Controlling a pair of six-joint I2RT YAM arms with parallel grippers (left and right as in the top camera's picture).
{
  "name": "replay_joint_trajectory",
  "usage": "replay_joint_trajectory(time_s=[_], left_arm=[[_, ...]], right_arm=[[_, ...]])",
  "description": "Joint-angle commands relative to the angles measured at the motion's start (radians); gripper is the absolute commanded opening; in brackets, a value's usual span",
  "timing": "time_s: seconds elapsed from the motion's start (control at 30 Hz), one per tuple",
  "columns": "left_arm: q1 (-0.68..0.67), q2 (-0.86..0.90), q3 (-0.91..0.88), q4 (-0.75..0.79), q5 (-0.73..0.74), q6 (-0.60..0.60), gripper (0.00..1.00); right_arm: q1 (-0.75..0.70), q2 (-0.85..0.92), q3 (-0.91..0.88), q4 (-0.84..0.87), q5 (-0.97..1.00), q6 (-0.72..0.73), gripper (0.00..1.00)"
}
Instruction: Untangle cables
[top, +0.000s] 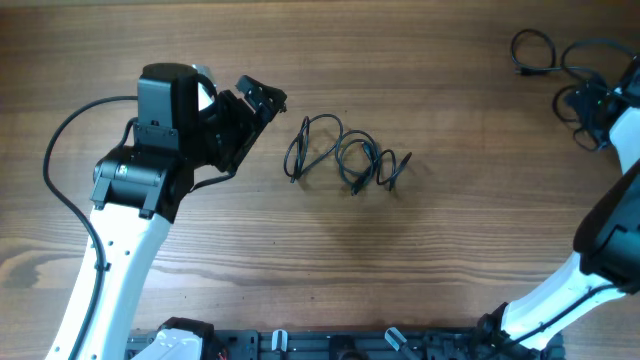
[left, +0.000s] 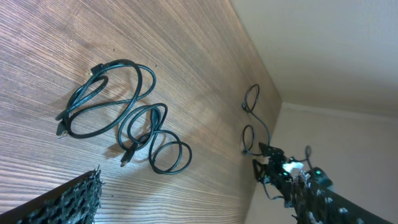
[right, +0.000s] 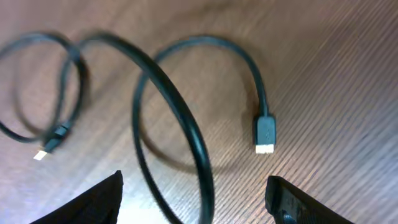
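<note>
Judging roughly half done: one cable lies free far right, below my right gripper, jaws spread, empty. Tangle mid-table not yet undone; left gripper beside it, released.

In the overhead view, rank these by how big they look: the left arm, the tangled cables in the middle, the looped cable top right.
1. left arm.
2. tangled cables and looped cable, about alike; the looped cable is partly hidden by the right arm, so I won't rank them.
</note>
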Motion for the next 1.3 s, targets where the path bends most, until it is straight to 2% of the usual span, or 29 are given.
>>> replay_joint_trajectory(time_s=[0.0,0.1,0.13,0.17,0.2,0.23,0.33,0.37,0.4,0.43,0.47,0.5,0.6,0.7,0.9,1.0,1.03,1.07,1.2,1.27], left_arm=[[-0.004,0.005,0.007,0.0,-0.022,0.023,1.0],[-0.004,0.005,0.007,0.0,-0.032,0.023,1.0],[-0.004,0.008,0.007,0.0,-0.032,0.023,1.0],[-0.004,0.01,0.007,0.0,-0.032,0.023,1.0],[-0.004,0.018,0.007,0.0,-0.031,0.023,1.0],[-0.004,0.025,0.007,-0.001,-0.031,0.023,1.0],[-0.004,0.047,0.007,0.0,-0.031,0.023,1.0],[-0.004,0.058,0.007,0.0,-0.031,0.023,1.0],[-0.004,0.066,0.007,0.001,-0.031,0.023,1.0],[-0.004,0.071,0.007,0.002,-0.031,0.023,1.0],[-0.004,0.076,0.007,0.002,-0.031,0.023,1.0],[-0.004,0.076,0.007,0.001,-0.031,0.023,1.0],[-0.004,0.076,0.007,0.0,-0.031,0.023,1.0],[-0.004,0.076,0.007,0.0,-0.031,0.023,1.0],[-0.004,0.076,0.007,0.0,-0.031,0.023,1.0],[-0.004,0.076,0.007,0.0,-0.031,0.023,1.0],[-0.004,0.076,0.007,0.0,-0.031,0.023,1.0],[-0.004,0.076,0.007,0.0,-0.031,0.023,1.0],[-0.004,0.076,0.007,0.001,-0.031,0.023,1.0],[-0.004,0.076,0.007,0.001,-0.031,0.023,1.0]], right_arm=[[0.004,0.039,-0.009,0.018,-0.021,-0.018,0.6],[0.004,0.039,-0.008,0.107,-0.133,-0.016,0.32],[0.004,0.039,-0.008,0.174,-0.229,0.034,0.18],[0.004,0.038,-0.008,0.228,-0.291,0.111,0.11],[0.004,0.038,-0.008,0.345,-0.41,0.28,0.05],[0.005,0.038,-0.008,0.456,-0.501,0.398,0.05],[0.026,0.038,0.017,0.778,-0.631,0.629,0.05],[0.04,0.038,0.058,0.83,-0.657,0.649,0.05],[0.053,0.038,0.101,0.815,-0.674,0.611,0.05],[0.061,0.038,0.122,0.787,-0.674,0.571,0.22],[0.068,0.038,0.134,0.726,-0.647,0.518,0.84],[0.068,0.038,0.134,0.615,-0.58,0.475,0.97],[0.068,0.038,0.134,0.301,-0.369,0.178,1.0],[0.058,0.038,0.134,0.122,-0.291,-0.006,1.0],[0.048,0.038,0.133,-0.116,-0.284,-0.099,1.0],[0.048,0.039,0.128,-0.18,-0.241,-0.09,1.0],[0.048,0.047,0.098,-0.176,-0.156,-0.047,1.0],[0.048,0.055,0.084,-0.166,-0.158,-0.047,1.0],[0.054,0.117,0.058,-0.093,-0.286,-0.038,1.0],[0.066,0.145,0.057,-0.073,-0.255,-0.013,1.0]])
